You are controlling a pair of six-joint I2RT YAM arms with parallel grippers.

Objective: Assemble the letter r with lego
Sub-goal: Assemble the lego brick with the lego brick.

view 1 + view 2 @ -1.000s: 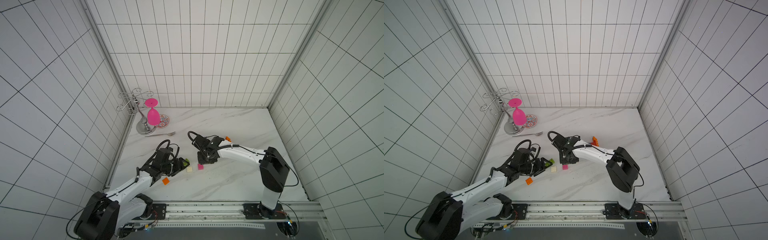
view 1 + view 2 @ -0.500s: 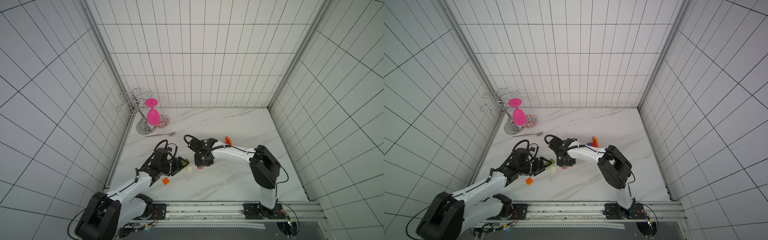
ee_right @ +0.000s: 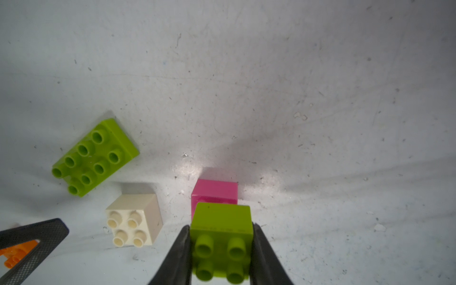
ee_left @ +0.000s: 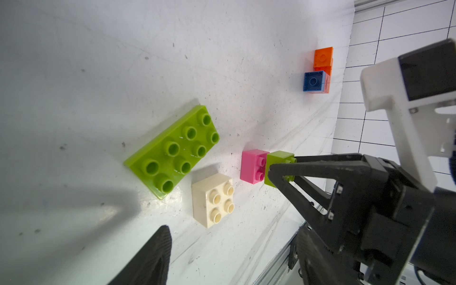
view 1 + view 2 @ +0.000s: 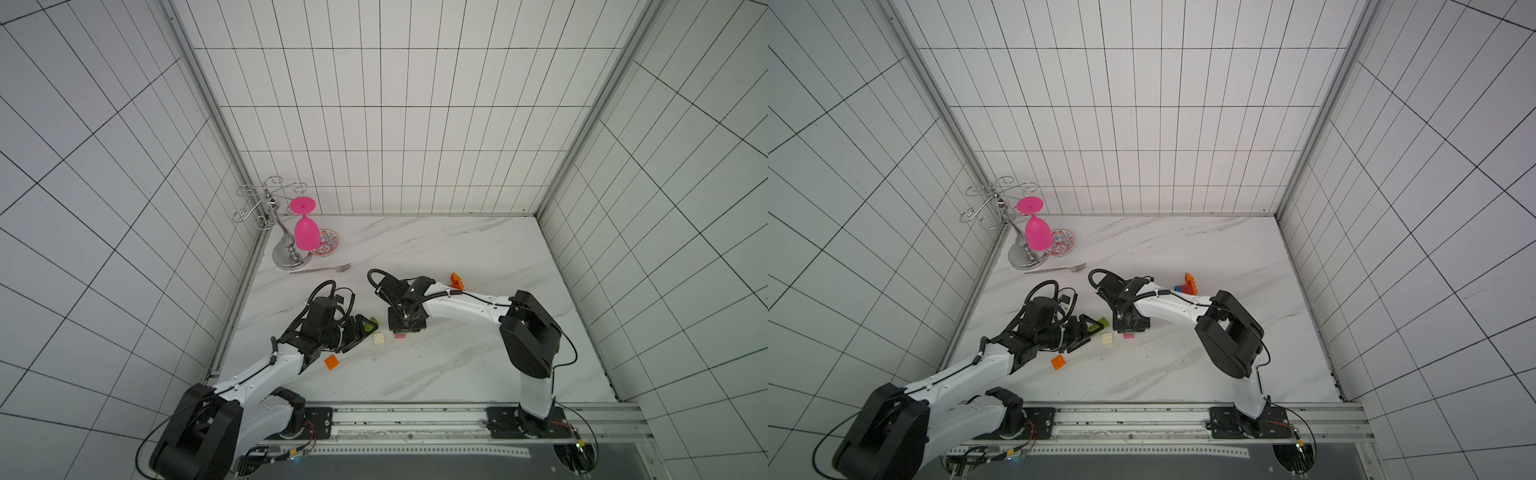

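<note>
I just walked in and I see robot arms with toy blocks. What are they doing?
Two robot arms are joining toy bricks on a white marble table. The right pincer is shut on a small lime green square brick, holding it against the studs of a pink plastic brick standing upright. The left pincer is open and empty, near a flat lime green studded plate and a cream square brick. A small orange brick lies loose nearby.

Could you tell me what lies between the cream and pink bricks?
Only bare tabletop, between cream brick and pink brick, in the right wrist view.
</note>
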